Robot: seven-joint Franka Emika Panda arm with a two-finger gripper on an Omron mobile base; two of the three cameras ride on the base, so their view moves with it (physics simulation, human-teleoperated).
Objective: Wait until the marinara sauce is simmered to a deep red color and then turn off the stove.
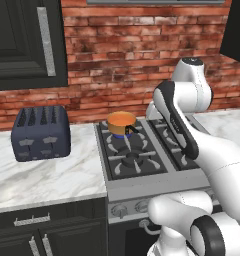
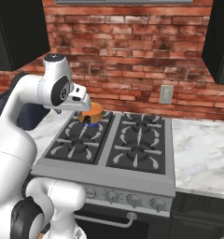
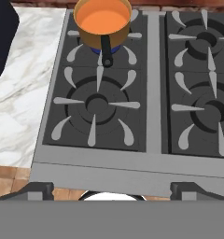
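The marinara sauce (image 3: pixel 102 18) is a smooth orange disc filling a small orange saucepan (image 1: pixel 122 123) with a blue flame under it and a short black handle (image 3: pixel 106 50). The pan stands on the rear left burner of the stove (image 3: pixel 151 161), a grey steel gas range with black grates and a front row of round knobs (image 2: pixel 132 200). My gripper (image 3: pixel 111 192) hovers open above the stove's front edge, well short of the pan, with nothing between its widely spread fingertips (image 3: pixel 37 190). In the right base view the hand partly covers the saucepan (image 2: pixel 94 113).
A dark blue-grey toaster (image 1: pixel 41 132) sits on the marble counter (image 1: pixel 52 175) left of the range. A brick wall with an outlet (image 2: pixel 166 94) runs behind. Dark cabinets hang above and stand below the counter. More marble counter (image 2: pixel 202 154) lies to the right.
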